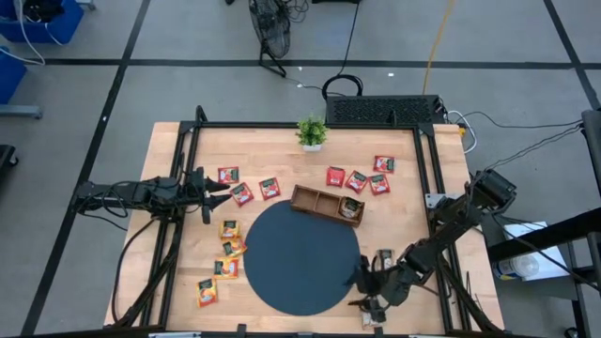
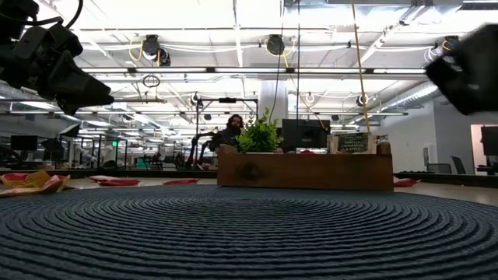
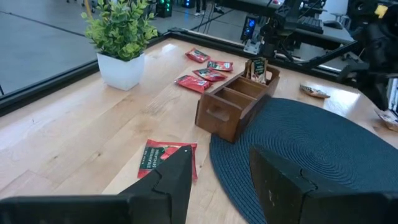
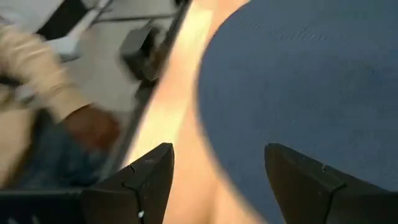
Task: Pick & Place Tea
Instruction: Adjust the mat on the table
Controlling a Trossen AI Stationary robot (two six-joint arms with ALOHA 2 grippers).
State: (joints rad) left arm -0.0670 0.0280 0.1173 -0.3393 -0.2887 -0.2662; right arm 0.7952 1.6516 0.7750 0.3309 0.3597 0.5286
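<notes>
Red tea sachets (image 1: 242,193) lie flat on the wood left of the brown tray (image 1: 327,205), and more red ones (image 1: 356,181) lie beyond it. Yellow-orange sachets (image 1: 228,248) lie along the left edge of the dark round mat (image 1: 300,258). One sachet (image 1: 352,208) stands in the tray's right compartment. A pale sachet (image 1: 385,256) lies by the mat's right edge. My left gripper (image 1: 218,192) hovers open at the table's left, a red sachet (image 3: 166,158) just ahead of it. My right gripper (image 1: 362,280) hangs open over the mat's near right edge (image 4: 292,93), with nothing between its fingers.
A small potted plant (image 1: 312,131) stands at the far edge, middle. The black frame rails (image 1: 434,160) run along both sides of the table. A person's hand and pale sleeve (image 4: 37,68) show beyond the table's near edge in the right wrist view.
</notes>
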